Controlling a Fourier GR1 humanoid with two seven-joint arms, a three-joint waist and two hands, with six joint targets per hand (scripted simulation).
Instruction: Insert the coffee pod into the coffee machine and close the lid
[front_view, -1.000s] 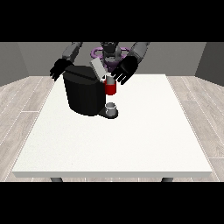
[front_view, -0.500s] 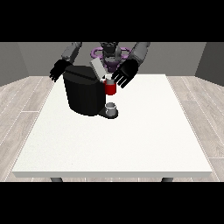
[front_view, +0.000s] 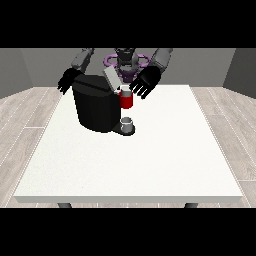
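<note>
You have the coffee machine (front_view: 96, 107) standing on the bench (front_view: 135, 160) toward its far left part, with its lid (front_view: 111, 78) tilted up at the far right of its top. A cup (front_view: 128, 124) sits at the machine's near right, under the brew head (front_view: 126, 100). The hand at the view's right (front_view: 144, 83) hangs just right of the lid, above the brew head. The hand at the view's left (front_view: 66, 81) is behind the machine's far left corner.

Plain room: grey walls (front_view: 20, 70), plank floor (front_view: 25, 115)
</note>
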